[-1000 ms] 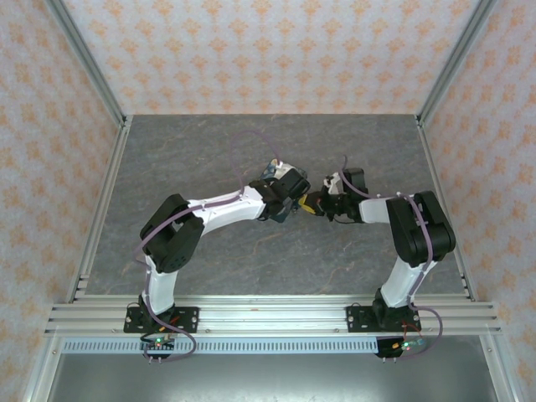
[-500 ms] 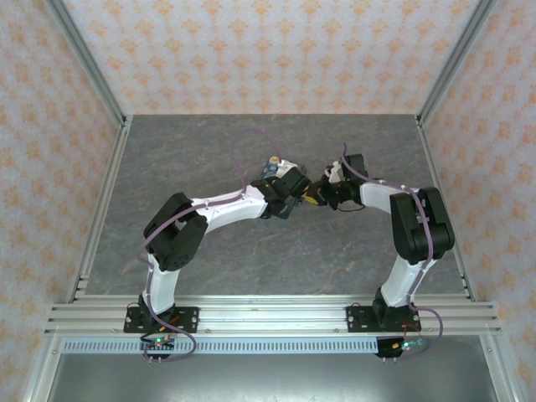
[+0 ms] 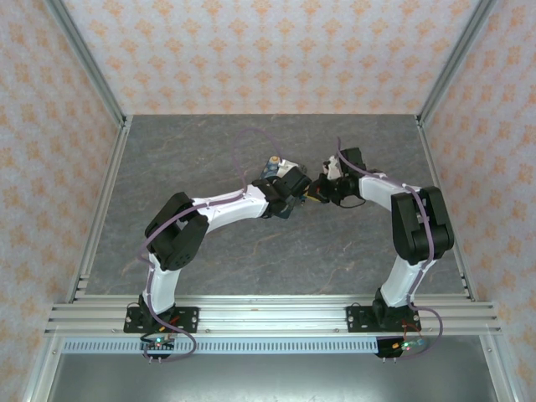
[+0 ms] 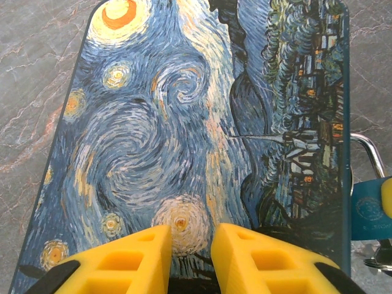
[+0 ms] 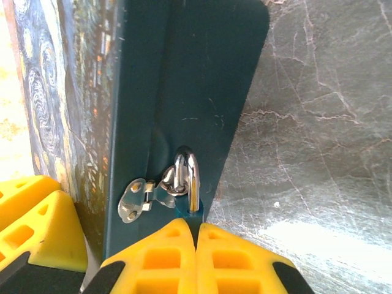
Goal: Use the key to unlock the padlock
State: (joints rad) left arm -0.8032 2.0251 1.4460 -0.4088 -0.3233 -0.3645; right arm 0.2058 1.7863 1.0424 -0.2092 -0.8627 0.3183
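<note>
The left arm (image 3: pixel 219 209) stands with its elbow raised near its base and its forearm reaching right across the counter (image 3: pixel 184 151). The left pincer (image 4: pixel 191 234) has its fingers parted a little over the near end of the starry-print box (image 4: pixel 177 122); whether they clamp it cannot be determined. The right arm (image 3: pixel 414 222) is folded high at the elbow, forearm angled leftward, its tip close to and facing the left pincer. The right pincer (image 5: pixel 196 228) is clenched, fingers pressed together. The padlock (image 5: pixel 192 179) sits directly ahead of the right pincer's tips, its teal body mostly hidden behind them and its shackle through the hasp (image 5: pixel 138 199) on the box's teal side. From the left wrist it lies to the left pincer's right, at the box edge.
</note>
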